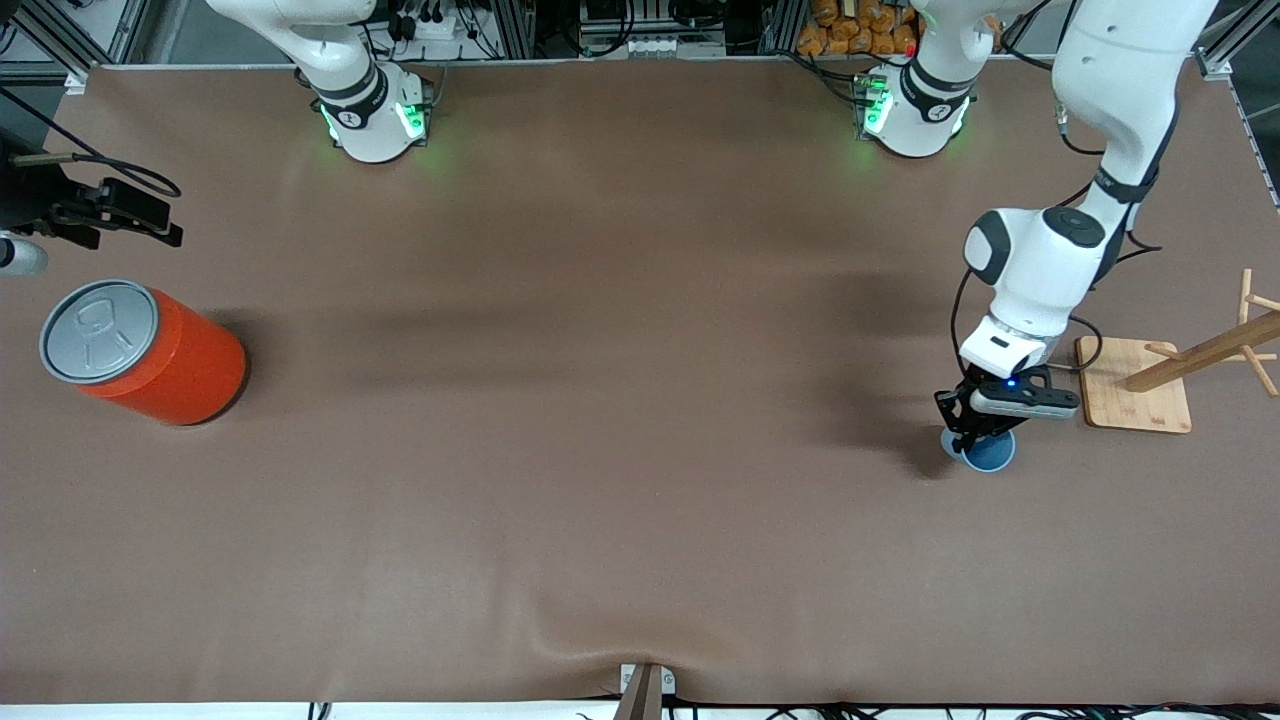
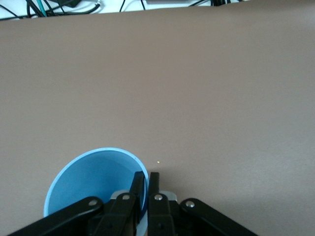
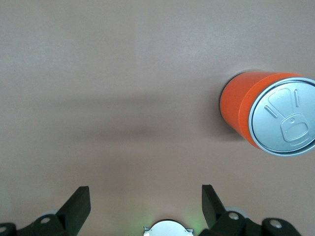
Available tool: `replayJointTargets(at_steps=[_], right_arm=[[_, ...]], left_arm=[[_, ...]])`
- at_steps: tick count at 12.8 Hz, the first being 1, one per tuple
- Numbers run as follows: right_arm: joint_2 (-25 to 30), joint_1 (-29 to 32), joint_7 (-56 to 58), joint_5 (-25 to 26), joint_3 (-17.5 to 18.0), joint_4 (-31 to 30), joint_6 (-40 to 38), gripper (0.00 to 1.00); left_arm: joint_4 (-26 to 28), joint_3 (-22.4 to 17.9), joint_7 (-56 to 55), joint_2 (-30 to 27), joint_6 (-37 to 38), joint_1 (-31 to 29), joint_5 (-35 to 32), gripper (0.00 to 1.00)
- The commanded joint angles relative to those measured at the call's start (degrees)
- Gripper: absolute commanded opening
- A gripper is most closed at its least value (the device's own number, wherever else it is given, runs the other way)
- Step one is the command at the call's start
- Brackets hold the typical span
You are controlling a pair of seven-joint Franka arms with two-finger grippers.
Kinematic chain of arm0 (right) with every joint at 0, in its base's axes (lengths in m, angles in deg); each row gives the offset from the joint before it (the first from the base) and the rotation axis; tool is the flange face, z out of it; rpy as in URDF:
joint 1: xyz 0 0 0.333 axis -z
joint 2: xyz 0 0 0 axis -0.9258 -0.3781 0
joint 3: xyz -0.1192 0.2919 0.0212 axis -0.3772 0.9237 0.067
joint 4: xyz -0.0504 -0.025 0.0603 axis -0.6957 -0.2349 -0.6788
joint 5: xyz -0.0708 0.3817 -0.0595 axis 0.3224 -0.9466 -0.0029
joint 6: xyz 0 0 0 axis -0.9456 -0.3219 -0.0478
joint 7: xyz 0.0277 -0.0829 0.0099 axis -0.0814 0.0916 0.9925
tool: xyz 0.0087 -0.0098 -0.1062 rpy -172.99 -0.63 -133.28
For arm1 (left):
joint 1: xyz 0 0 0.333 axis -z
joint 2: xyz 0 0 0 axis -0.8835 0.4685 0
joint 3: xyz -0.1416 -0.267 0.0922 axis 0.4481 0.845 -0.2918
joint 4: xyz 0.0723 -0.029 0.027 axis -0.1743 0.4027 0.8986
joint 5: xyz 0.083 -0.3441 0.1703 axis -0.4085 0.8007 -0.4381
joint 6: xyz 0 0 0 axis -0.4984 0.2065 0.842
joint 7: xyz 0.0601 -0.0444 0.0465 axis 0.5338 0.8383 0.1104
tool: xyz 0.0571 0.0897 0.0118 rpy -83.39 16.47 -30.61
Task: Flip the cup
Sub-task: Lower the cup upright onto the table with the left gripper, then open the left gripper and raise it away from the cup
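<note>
cup [image 1: 990, 455]: stands on the surface [image 1: 620, 400], mouth up, long axis upright; the darker blue inside faces the front camera. In the left wrist view the open mouth [image 2: 93, 182] shows as a wide ring.
cup place: directly under the left end effector [image 1: 968, 432], at the left arm's end of the surface, just beside the wooden base.
cup contents: nothing shows inside but 1 finger of the end effector.
left end effector: clamped on the cup's rim, 1 finger [image 2: 138, 189] inside the wall and 1 outside, the 2 drawn together with only the thin wall between them.
right end effector [image 3: 145, 209]: fingers spread wide apart, holding nothing; it hangs over bare surface near the can. The arm waits.
can [image 1: 140, 350]: orange, with a grey lid that has a pull tab; it stands closed at the right arm's end of the surface, well apart from the left end effector and close to the right one.
wooden base [image 1: 1135, 385]: a flat board beside the left end effector, carrying a peg stand [image 1: 1215, 345].
</note>
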Motion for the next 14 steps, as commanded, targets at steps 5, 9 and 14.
replayJointTargets(at_steps=[5,9,14], right_arm=[[0.2,-0.2,-0.6,-0.9,0.0,-0.2,0.5,1.00],[0.2,-0.2,-0.6,-0.9,0.0,-0.2,0.5,1.00],[-0.1,-0.2,-0.6,-0.9,0.0,-0.2,0.5,1.00]], left_arm=[[0.0,0.7,-0.5,-1.7,3.2,-1.6,-1.1,1.00],[-1.1,0.8,-0.6,-5.6,12.9,-1.7,-1.0,1.00],[-8.9,1.2,-0.8,-11.4,34.0,-1.9,-0.2,1.00]])
